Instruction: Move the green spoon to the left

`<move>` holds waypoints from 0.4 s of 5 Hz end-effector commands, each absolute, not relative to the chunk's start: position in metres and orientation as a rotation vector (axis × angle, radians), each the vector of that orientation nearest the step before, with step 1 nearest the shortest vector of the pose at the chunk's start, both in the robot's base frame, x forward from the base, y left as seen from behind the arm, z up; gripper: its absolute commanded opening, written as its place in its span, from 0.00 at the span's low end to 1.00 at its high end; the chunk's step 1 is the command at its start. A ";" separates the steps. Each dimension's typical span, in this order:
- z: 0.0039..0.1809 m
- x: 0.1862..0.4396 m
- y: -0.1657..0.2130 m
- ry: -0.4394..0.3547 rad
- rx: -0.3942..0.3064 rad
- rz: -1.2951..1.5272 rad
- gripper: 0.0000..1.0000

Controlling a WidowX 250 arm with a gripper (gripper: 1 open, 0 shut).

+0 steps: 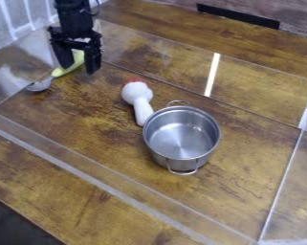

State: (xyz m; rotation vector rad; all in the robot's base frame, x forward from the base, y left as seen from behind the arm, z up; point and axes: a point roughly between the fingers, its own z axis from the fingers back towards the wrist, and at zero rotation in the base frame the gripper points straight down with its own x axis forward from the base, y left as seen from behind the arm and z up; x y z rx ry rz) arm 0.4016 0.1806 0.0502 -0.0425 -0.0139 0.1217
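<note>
The green spoon (54, 75) lies on the wooden table at the far left, its pale yellow-green handle running up under the gripper and its silver bowl (38, 85) pointing down-left. My black gripper (76, 65) points straight down over the handle's upper end. Its jaws are open, one finger on each side of the handle, and they hold nothing. The arm hides the top end of the handle.
A white utensil with a reddish rounded end (138, 100) lies near the middle. A silver pot (183, 136) stands to its lower right. Clear acrylic walls (142, 196) ring the wooden table, with one close to the spoon at the left.
</note>
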 end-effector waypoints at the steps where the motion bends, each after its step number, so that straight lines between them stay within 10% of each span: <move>1: 0.112 0.409 0.184 -0.139 0.020 0.118 1.00; 2: 0.126 0.410 0.181 -0.157 0.031 0.116 1.00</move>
